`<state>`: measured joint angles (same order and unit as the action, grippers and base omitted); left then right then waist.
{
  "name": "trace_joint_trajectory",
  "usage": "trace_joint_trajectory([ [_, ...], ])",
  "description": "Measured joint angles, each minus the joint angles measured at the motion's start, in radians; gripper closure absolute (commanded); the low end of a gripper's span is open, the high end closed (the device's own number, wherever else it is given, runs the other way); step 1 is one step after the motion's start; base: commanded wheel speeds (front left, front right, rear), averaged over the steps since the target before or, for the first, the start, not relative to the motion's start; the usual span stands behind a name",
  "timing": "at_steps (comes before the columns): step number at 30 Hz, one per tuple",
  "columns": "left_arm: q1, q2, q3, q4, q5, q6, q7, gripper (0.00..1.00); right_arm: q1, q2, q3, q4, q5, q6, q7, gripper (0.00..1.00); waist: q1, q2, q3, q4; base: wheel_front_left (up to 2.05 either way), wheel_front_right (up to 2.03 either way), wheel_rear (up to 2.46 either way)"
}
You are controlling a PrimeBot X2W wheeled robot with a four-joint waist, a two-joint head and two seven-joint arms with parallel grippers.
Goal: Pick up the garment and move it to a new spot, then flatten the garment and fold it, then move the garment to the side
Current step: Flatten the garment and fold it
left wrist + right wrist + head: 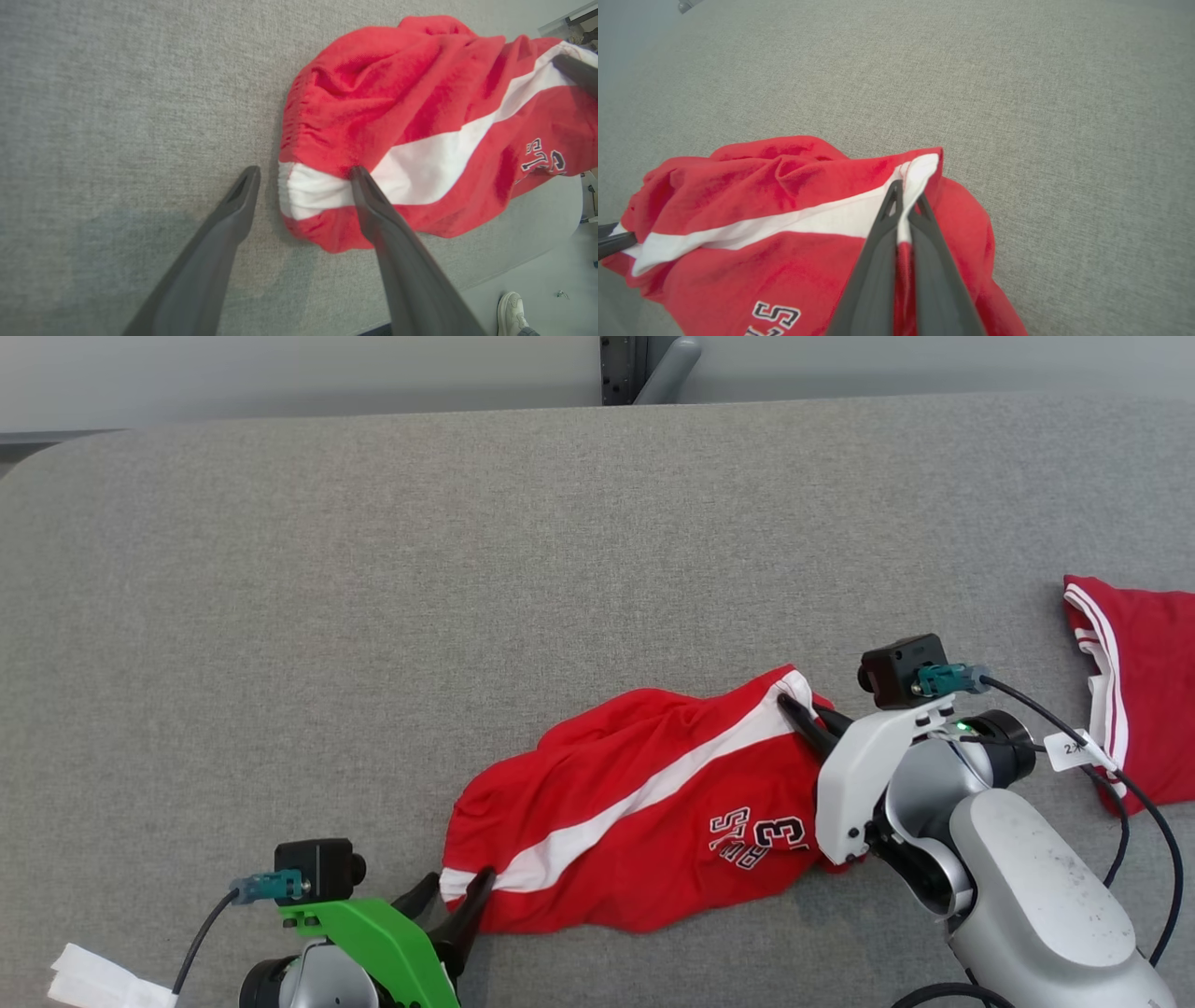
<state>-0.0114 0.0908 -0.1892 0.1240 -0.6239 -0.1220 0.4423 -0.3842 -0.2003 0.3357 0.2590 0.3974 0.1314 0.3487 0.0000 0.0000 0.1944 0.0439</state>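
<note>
The garment (644, 803) is a pair of red shorts with a white side stripe and printed lettering, lying crumpled on the grey table (467, 569). My right gripper (801, 714) is shut on the garment (784, 219) at the white stripe's end near the hem; in the right wrist view its fingers (887, 219) pinch a fold of cloth. My left gripper (455, 887) stands open at the waistband end. In the left wrist view one finger (369, 196) rests on the white stripe of the garment (420, 116), the other finger (243, 191) on bare table beside it.
A second red garment (1134, 681) with white trim lies at the table's right edge. A white tag (1072, 749) hangs on the right arm's cable. White paper (93, 980) lies at the lower left. A person's shoe (511, 312) stands on the floor beyond the table edge.
</note>
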Motion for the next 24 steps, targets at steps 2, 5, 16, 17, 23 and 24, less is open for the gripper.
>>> trace_joint_trajectory([
  [2, 0.0, 0.0, 0.0, 0.003, -0.006, 0.0, 0.001, 0.0, 0.0, 0.0, 0.001, 0.002, 0.0, 0.0, -0.002, 1.0, 0.0, 0.0, -0.001, -0.002, 0.0, 0.0, 0.0],
  [5, 0.001, 0.0, -0.001, 0.004, -0.021, -0.001, 0.006, 0.09, -0.001, -0.006, 0.001, 0.002, 0.0, 0.0, -0.004, 1.0, 0.0, 0.0, 0.0, -0.006, 0.0, 0.0, 0.0],
  [16, 0.007, 0.001, -0.013, -0.007, -0.087, -0.002, 0.005, 0.0, 0.003, -0.058, -0.009, -0.011, -0.005, 0.0, 0.012, 1.0, 0.0, 0.0, -0.002, -0.02, 0.0, 0.0, 0.0],
  [17, 0.008, 0.0, -0.016, -0.011, -0.095, -0.002, 0.005, 0.0, 0.006, -0.064, -0.013, -0.012, -0.008, 0.0, 0.014, 1.0, 0.0, 0.0, -0.003, -0.022, 0.0, 0.0, 0.0],
  [23, 0.025, 0.001, -0.02, -0.03, -0.127, -0.004, 0.005, 0.8, 0.023, -0.078, -0.025, -0.024, -0.021, 0.0, 0.02, 1.0, 0.0, 0.0, -0.011, -0.031, 0.0, 0.0, 0.0],
  [24, 0.027, 0.003, -0.02, -0.036, -0.129, -0.004, 0.005, 0.87, 0.027, -0.079, -0.026, -0.025, -0.022, 0.0, 0.021, 1.0, 0.0, 0.0, -0.012, -0.032, 0.0, 0.0, 0.0],
])
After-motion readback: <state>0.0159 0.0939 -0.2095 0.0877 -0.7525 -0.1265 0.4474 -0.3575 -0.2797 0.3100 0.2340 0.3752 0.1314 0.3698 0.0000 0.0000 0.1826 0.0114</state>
